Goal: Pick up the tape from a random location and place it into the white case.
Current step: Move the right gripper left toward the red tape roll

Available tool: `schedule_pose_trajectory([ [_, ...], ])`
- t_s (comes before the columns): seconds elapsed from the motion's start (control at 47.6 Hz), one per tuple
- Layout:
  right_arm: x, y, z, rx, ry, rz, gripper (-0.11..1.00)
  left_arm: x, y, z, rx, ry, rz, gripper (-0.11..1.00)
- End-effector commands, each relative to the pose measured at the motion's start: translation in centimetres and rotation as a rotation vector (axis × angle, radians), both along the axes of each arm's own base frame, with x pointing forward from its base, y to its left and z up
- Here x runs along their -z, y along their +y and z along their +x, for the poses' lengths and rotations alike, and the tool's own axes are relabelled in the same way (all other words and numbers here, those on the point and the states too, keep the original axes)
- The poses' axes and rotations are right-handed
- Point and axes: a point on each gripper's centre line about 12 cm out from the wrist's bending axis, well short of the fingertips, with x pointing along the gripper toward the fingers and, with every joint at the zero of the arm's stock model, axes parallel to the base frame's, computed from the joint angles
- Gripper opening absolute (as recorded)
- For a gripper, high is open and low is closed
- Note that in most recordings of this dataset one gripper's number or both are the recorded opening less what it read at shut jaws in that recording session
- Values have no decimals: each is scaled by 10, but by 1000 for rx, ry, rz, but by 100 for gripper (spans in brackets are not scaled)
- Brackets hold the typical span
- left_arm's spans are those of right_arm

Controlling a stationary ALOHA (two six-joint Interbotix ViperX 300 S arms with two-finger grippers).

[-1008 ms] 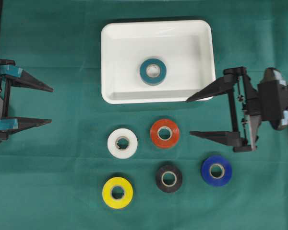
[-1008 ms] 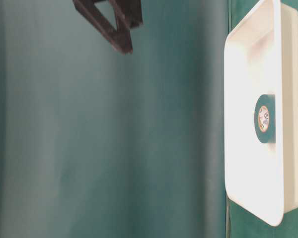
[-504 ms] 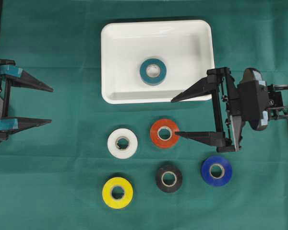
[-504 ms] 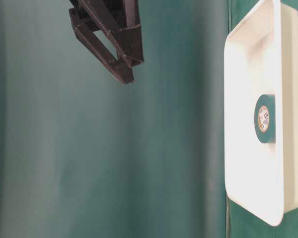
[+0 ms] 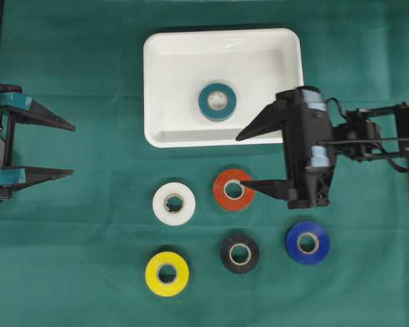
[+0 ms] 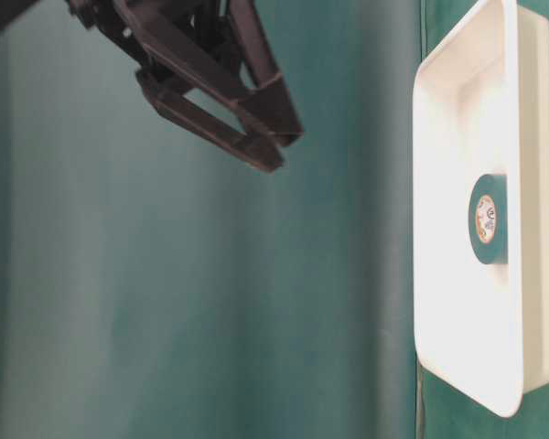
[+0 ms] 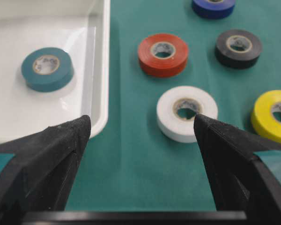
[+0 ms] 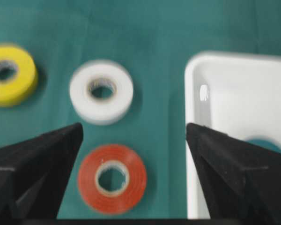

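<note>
Hovering wide open over the red tape (image 5: 233, 189), right gripper (image 5: 240, 159) fingers hold nothing.

No text, brand or number can be read anywhere. The paper cores of the tape rolls, such as the teal roll (image 7: 47, 70) in the white case (image 7: 99, 84), carry faint print. It is too small and blurred to make out.

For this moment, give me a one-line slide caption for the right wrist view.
Open right claw above red tape, white case alongside.
</note>
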Motion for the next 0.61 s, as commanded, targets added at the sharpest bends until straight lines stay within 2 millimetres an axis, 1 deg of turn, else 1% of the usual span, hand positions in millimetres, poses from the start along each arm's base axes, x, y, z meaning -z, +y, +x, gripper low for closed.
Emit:
schedule_pose_trajectory([
  [0.0, -10, -1, 6, 15, 51, 10, 92, -3, 0, 2, -2, -3, -3, 90],
  [0.21, -2, -2, 10, 50, 241, 29, 92, -3, 0, 2, -2, -3, -1, 90],
  [0.378, -5, 1, 11, 53, 360, 26, 92, -3, 0, 2, -2, -3, -1, 90],
  [0.483, -8, 5, 13, 46, 408, 21, 92, -3, 0, 2, -2, -3, -1, 90],
  [0.588, -11, 8, 16, 37, 415, 15, 92, -3, 0, 2, -2, -3, -1, 90],
])
